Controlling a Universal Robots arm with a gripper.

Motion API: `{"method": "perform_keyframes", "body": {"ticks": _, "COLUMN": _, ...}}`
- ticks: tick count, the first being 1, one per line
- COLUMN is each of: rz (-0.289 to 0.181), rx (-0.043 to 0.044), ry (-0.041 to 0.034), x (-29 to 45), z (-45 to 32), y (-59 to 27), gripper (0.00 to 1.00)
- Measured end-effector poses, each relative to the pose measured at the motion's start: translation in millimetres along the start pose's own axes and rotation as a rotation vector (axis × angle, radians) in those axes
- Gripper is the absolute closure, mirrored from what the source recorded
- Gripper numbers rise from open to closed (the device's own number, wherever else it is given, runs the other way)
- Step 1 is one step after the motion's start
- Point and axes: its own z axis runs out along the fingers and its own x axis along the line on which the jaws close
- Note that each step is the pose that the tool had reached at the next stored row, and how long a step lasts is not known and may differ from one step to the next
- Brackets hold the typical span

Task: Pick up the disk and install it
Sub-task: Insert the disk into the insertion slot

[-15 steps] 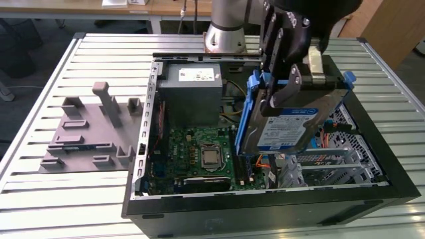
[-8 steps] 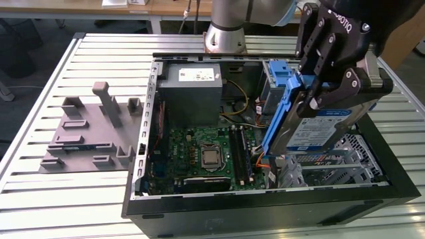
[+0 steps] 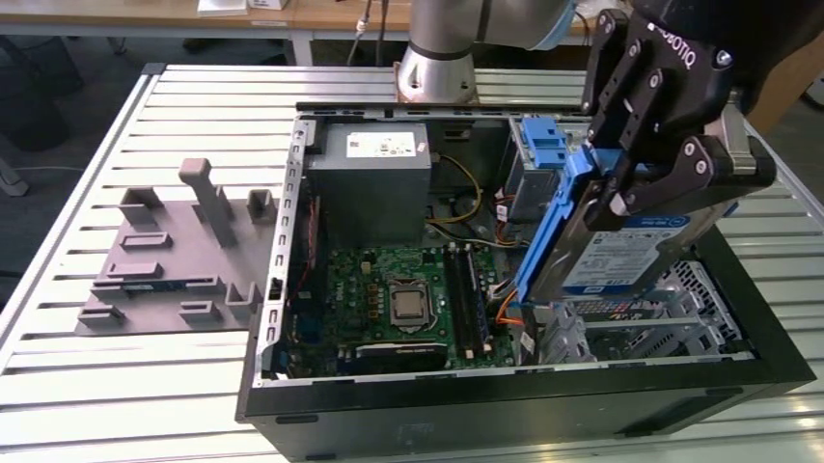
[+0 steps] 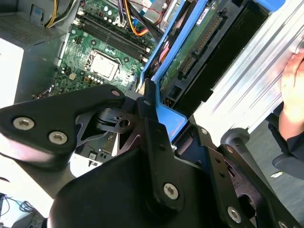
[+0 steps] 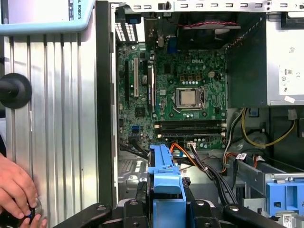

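Note:
My gripper [image 3: 644,178] is shut on the disk [image 3: 618,258], a silver hard drive with a white-and-blue label and a blue plastic bracket [image 3: 554,217] along its edges. It hangs steeply tilted over the open computer case [image 3: 515,395], on the exterior view's right and above the drive bay area. The second wrist view has the disk's green circuit underside [image 4: 190,42] and the blue bracket [image 4: 167,118] clamped between the black fingers [image 4: 147,102]. The bracket's end [image 5: 166,183] juts out from the gripper [image 5: 166,209] in the first wrist view.
Inside the case lie the green motherboard [image 3: 399,289], a grey power supply box [image 3: 367,183], cables, and a metal cage with a blue latch [image 3: 541,145]. A grey fixture [image 3: 168,260] sits on the slatted table [image 3: 77,386]. A person's hand [image 5: 16,190] rests beside the case.

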Motion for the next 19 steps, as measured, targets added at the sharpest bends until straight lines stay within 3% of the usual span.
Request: {"method": "perform_keyframes", "body": {"ticks": 19, "rz": 0.000, "rx": 0.0000, "ry": 0.0001, "x": -0.1, "z": 1.0, "y": -20.0, "gripper": 0.63}}
